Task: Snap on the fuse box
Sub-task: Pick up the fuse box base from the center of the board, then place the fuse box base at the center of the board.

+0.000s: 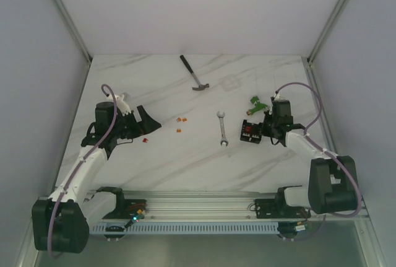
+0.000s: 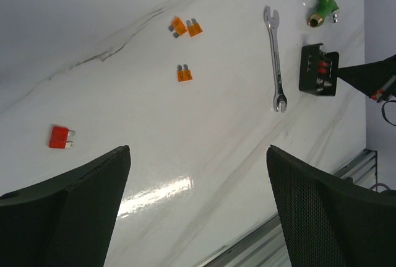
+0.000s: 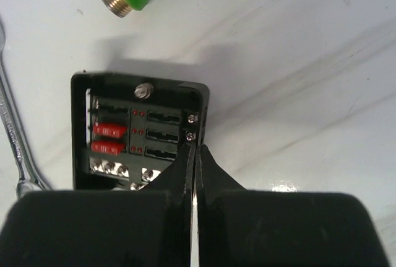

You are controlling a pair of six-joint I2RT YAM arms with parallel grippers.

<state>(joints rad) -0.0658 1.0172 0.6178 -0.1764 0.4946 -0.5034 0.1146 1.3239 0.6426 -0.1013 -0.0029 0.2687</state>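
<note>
Fuse box partly behind right gripper

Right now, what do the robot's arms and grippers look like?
The left arm and right arm have white links between bulky black joints, each with a lilac cable. The left gripper and right gripper have broad black fingers with a fine dimpled texture.

Diffuse white light fills all three views. The overhead view is bright but soft, with only faint shadows. In the left wrist view a glare patch sits on the glossy worktop at lower centre, between the blurred left fingers. In the right wrist view the fuse box throws a soft grey shadow toward the upper frame, and the right fingers are out of focus.
</note>
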